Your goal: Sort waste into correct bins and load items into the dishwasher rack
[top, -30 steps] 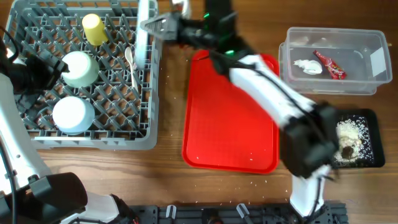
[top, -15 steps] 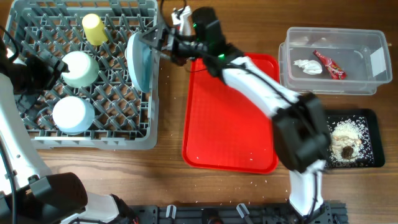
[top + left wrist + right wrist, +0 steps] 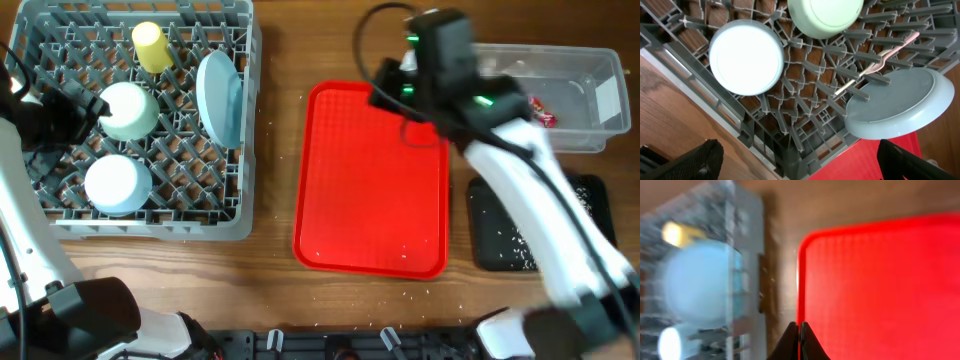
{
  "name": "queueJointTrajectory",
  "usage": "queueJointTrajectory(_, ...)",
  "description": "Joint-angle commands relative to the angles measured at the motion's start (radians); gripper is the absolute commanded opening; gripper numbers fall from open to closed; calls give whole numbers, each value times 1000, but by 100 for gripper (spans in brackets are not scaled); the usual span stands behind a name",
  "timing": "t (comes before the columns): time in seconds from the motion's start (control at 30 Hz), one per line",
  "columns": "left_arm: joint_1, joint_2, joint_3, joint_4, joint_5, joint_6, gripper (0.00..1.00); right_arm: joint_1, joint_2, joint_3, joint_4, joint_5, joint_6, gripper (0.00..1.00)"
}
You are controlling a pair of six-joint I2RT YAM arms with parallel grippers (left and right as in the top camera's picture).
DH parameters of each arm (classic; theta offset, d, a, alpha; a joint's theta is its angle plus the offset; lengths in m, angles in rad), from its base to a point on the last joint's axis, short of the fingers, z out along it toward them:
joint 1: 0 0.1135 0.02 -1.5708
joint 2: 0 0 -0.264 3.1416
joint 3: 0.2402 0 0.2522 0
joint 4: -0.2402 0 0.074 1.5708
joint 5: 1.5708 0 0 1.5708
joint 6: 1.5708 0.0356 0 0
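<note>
The right arm [image 3: 520, 170] hides much of the tub [image 3: 600, 65] and black tray [image 3: 500, 250]. Through blur, the right end effector [image 3: 799, 339] seems pinched shut, empty. The left end effector [image 3: 800, 165] gapes wide over the rack [image 3: 60, 225], with the plate [image 3: 220, 95] on edge inside it, at the bench's [image 3: 270, 290] far-left corner.

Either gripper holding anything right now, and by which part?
Nothing. Right gripper is shut and empty above the red tray; left gripper is open over the rack.

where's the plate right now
In the overhead view the pale plate stands tilted on edge in the dishwasher rack, along the side nearest the red tray, just beside the mint-green bowl.
</note>
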Motion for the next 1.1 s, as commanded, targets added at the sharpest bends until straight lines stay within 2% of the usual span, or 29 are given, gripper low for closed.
queueJointTrajectory(0.0,4,-2,6,-1,2,-9,100,19,250,-23,129,-266,-13,4)
queueJointTrajectory(0.1,4,-2,6,-1,2,-9,100,20,417,-23,235,-386,17,4)
queueJointTrajectory(0.2,4,-2,6,-1,2,-9,100,37,527,-23,271,-377,44,4)
queueJointTrajectory(0.37,4,-2,6,-1,2,-9,100,80,594,-26,286,-325,43,4)
queueJointTrajectory(0.47,4,-2,6,-1,2,-9,100,122,607,-27,290,-243,40,4)
queueJointTrajectory(0.6,4,-2,6,0,2,-9,100,154,607,-27,339,-261,44,4)
queueJointTrajectory(0.77,4,-2,6,0,2,-9,100,124,603,8,340,-271,65,4)
queueJointTrajectory(0.83,4,-2,6,0,2,-9,100,101,556,51,325,-343,30,4)
queueJointTrajectory(0.9,4,-2,6,0,2,-9,100,83,465,77,277,-321,8,4)
queueJointTrajectory(0.93,4,-2,6,0,2,-9,100,59,352,83,221,-264,-4,8)
queueJointTrajectory(1.0,4,-2,6,0,2,-9,100,13,151,83,101,-190,-72,32)
queueJointTrajectory(1.03,4,-2,6,0,2,-9,100,-10,53,83,24,-153,-103,54)
queueJointTrajectory(1.07,4,-2,6,0,2,-9,100,-27,-47,82,-69,-115,-135,69)
